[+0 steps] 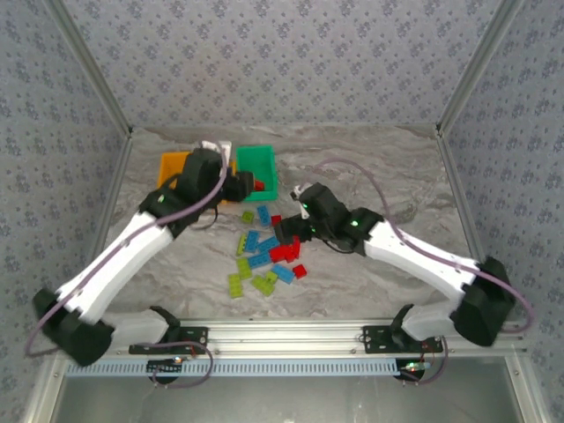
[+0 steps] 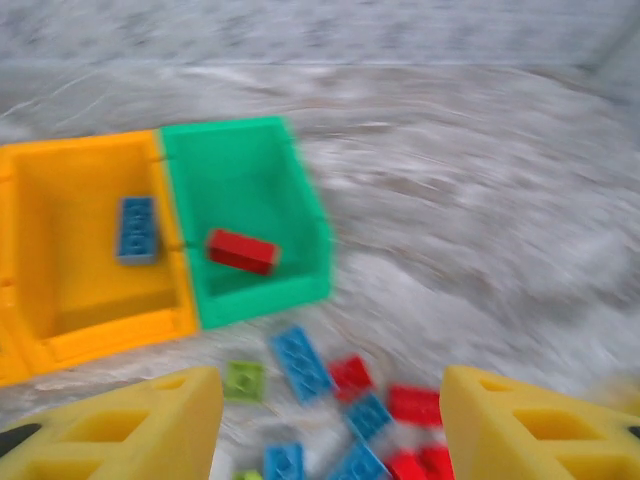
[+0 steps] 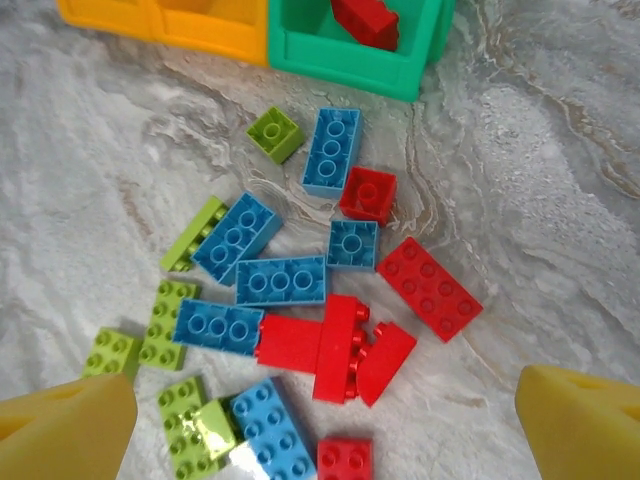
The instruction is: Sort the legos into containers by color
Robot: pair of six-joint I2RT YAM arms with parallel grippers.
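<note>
Grey desk (image 1: 397, 167). Left tool (image 2: 335, 420) close to green bin (image 2: 260, 290), partly open, holds nothing. Right tool (image 3: 325, 430) further from green bin, spread wide, empty. Orange bin (image 2: 90, 330) touches green bin (one blue brick (image 2: 136, 228) inside). Red brick (image 2: 242, 250) in green bin. Other legos (image 3: 290, 300) loose on desk beside green bin.

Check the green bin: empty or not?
Not empty: one red brick lies inside the green bin, seen from the left wrist.
</note>
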